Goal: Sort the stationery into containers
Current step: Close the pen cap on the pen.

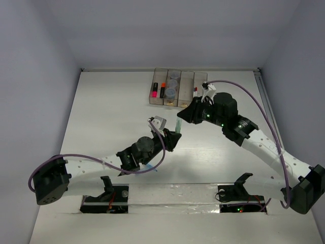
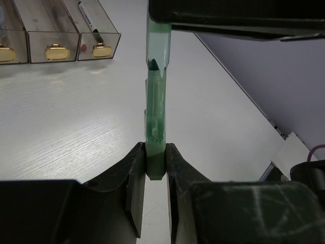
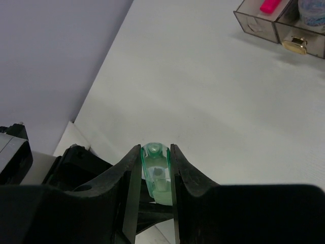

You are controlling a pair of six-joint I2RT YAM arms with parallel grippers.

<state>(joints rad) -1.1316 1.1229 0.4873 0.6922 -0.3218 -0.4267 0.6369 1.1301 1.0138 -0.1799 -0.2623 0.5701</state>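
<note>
A translucent green pen (image 1: 178, 124) hangs above the table's middle, held at both ends. My left gripper (image 1: 173, 135) is shut on its solid lower end (image 2: 155, 162). My right gripper (image 1: 186, 116) is shut on its clear capped end (image 3: 156, 162). In the left wrist view the green pen (image 2: 155, 96) runs up from my left gripper (image 2: 155, 158) to the right gripper's black body. The containers (image 1: 179, 87) stand in a row at the back. They hold a pink marker (image 1: 153, 92), an orange marker (image 1: 163, 91), round jars (image 1: 172, 83) and thin pens (image 1: 195, 91).
The gold-knobbed bin fronts (image 2: 56, 51) show at the left wrist view's top left, and the bins (image 3: 254, 20) at the right wrist view's top right. A small light-blue piece (image 1: 152, 167) lies under my left arm. The table's right edge has a rail (image 1: 265, 99).
</note>
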